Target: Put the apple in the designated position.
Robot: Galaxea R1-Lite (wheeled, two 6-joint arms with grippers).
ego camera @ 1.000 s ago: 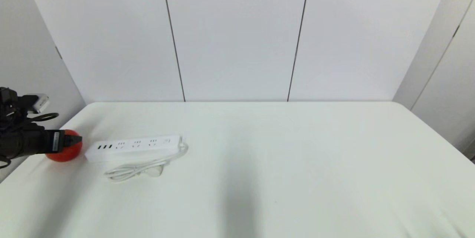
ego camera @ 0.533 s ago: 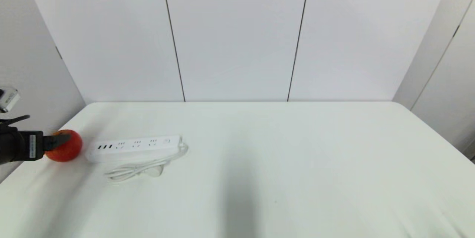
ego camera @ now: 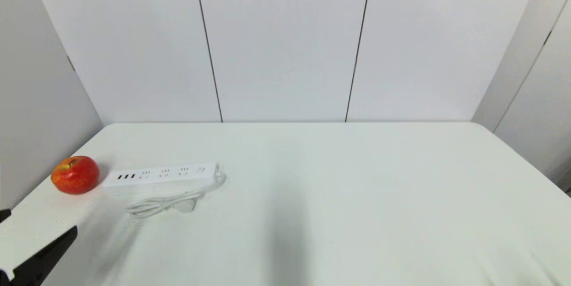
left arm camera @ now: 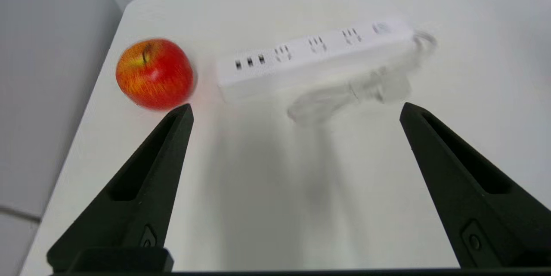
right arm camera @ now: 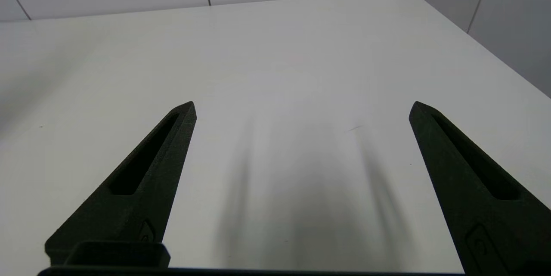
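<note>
Apple (ego camera: 75,175) sits free at table's far left edge, just beside power strip (ego camera: 161,175), not touching it. My left gripper (left arm camera: 295,110) clear of apple, jaws spread wide, empty. I judge placement done; I'd retreat straight, avoid cable (ego camera: 166,203). Right gripper (right arm camera: 301,108) parked, jaws wide, empty. No readable writing or brand anywhere.
</note>
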